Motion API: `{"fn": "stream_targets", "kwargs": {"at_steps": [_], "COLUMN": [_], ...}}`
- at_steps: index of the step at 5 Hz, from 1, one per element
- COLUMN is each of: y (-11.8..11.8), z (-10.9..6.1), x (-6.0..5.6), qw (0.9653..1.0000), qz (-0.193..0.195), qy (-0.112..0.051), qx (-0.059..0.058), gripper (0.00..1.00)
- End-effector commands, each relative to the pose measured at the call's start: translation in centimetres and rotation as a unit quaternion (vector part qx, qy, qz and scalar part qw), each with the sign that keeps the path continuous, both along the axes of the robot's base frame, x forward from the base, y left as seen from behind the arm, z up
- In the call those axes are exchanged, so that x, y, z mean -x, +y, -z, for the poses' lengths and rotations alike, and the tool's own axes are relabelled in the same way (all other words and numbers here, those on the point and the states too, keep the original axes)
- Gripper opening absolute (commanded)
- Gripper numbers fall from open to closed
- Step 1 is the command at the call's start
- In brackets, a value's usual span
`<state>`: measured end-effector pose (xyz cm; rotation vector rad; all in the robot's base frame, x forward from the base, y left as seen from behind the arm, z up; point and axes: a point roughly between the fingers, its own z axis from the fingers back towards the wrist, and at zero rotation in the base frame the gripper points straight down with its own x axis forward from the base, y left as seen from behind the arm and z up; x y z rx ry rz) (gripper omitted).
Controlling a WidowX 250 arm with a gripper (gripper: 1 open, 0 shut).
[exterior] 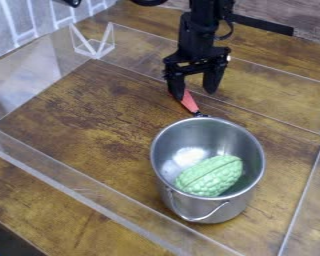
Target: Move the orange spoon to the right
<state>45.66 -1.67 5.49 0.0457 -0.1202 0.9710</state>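
Toward the back of the wooden bench [83, 120], the black gripper [196, 84] points straight down with its two fingers spread wide apart, holding nothing. One orange spoon [187, 100] lies flat on the wood directly under it, between the two fingertips; the red-orange handle shows in the gap and runs out on the near side of the gripper toward the pot. Whether either fingertip touches the handle cannot be told. The spoon's bowl end reaches close to the pot's rim, and it is too small to make out clearly there.

Just nearer the camera than the gripper and slightly to its right stands one round metal pot [176, 190], upright, with a small handle on its near side. Inside it lies one green bumpy vegetable [211, 174], resting against the pot's near right wall, with bare metal floor showing beside it.

Well off to the left of the gripper and further back, one small clear plastic stand [91, 41] sits at the corner of a low transparent wall [109, 195] that borders the bench on the left and near sides.
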Motion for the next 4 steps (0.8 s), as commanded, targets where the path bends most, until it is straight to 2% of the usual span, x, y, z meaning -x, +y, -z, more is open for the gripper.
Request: {"fn": "stream_targets", "kwargs": {"at_steps": [1,2,3,4], "y": [0.3,0.3,0.4,0.7], "z": [-1.3,-0.5,-0.4,-1.7], "x": [-0.4,-0.5,-0.6,-0.7], "qw": [0.9997,0.9997,0.9997,0.9996], "qz": [-0.011,-0.018,-0.018,-0.009], "qy": [-0.022,-0.018,-0.017,-0.020], "qx": [-0.002,-0.002,-0.004,-0.016], "gripper": [1.00,1.00,0.00,0.00]}}
